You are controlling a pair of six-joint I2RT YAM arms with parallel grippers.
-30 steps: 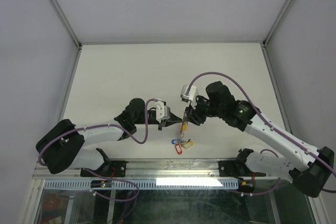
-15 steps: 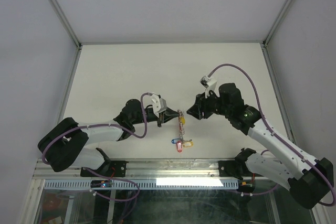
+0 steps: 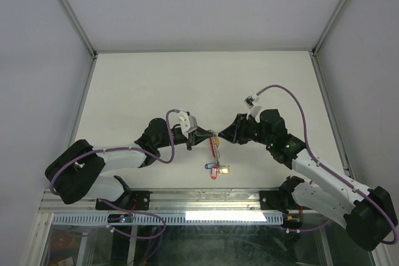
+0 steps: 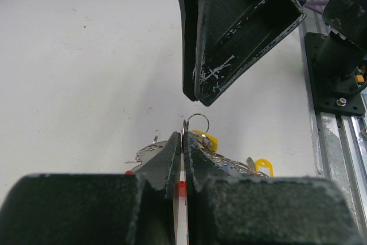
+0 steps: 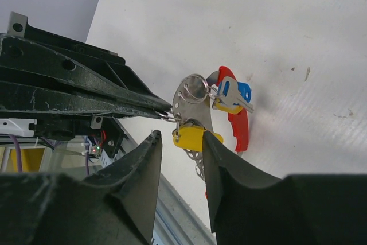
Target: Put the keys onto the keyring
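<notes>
Red-arced keyring (image 5: 238,124) hangs over the worktop (image 5: 287,27), pinched between the left fingers (image 4: 166,162); several keys (image 5: 229,97) seem already threaded. The right fingers (image 5: 140,167), spread, flank a yellow-tagged key (image 5: 192,137), perhaps still loose.

Grey walls (image 3: 199,4) enclose a white table (image 3: 156,85) with a metal rail (image 3: 206,199) along its near edge.

Bright, polished metal for the keys (image 5: 192,104) — glossy plastic for the yellow tag (image 5: 192,137) and blue tag (image 5: 243,92). Smooth, shiny red along the keyring (image 5: 238,121). Matt black plastic on the fingers (image 4: 241,27) — scuffed white. Matt white table (image 5: 287,27), faintly speckled.
</notes>
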